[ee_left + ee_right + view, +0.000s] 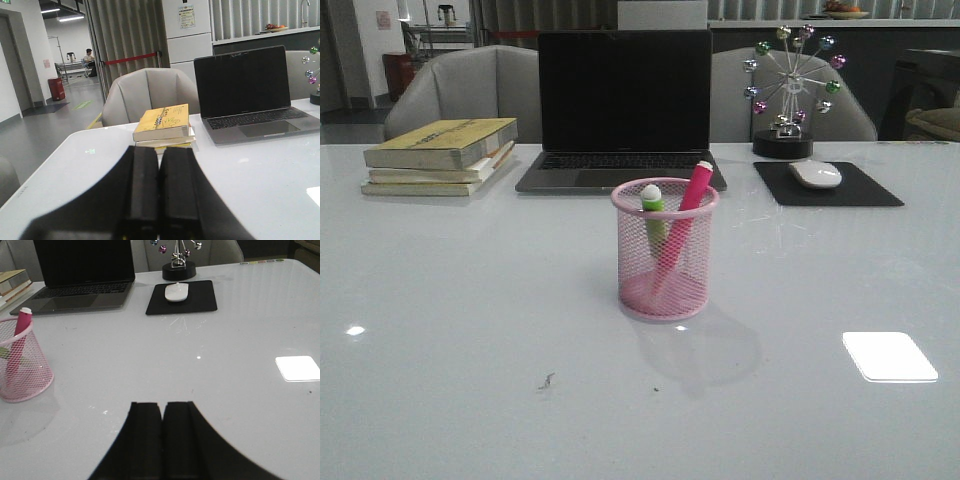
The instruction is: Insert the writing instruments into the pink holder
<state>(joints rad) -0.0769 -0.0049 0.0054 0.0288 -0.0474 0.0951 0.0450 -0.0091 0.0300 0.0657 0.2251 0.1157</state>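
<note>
The pink wire-mesh cylindrical pen cup (664, 262) is sitting upright near the middle of the glossy white table (450, 300), a bit in front of the open dark-screened laptop (624, 105). It's got a rolled rim on top and a solid pink base, and you can see right through the mesh. Both pens are inside it. The bright pink marker pen (682, 228) leans at a slant, its whitish cap end poking out over the rim on the right side. The lime green marker pen (653, 212) stands closer to upright on the left side, with its rounded whitish tip just clearing the rim. The two look close together down in the cup, but through the mesh I can't tell if they actually touch.

The left hand (159, 200) is clenched, black fingers pressed together with nothing between them, pointing toward a stack of yellow-covered books (163, 126). The right hand (162, 440) is the same deal, fingers shut together and holding nothing, hovering over bare table well apart from the cup. Off to the right there's a white computer mouse (815, 174) on a black mouse pad (827, 185).
</note>
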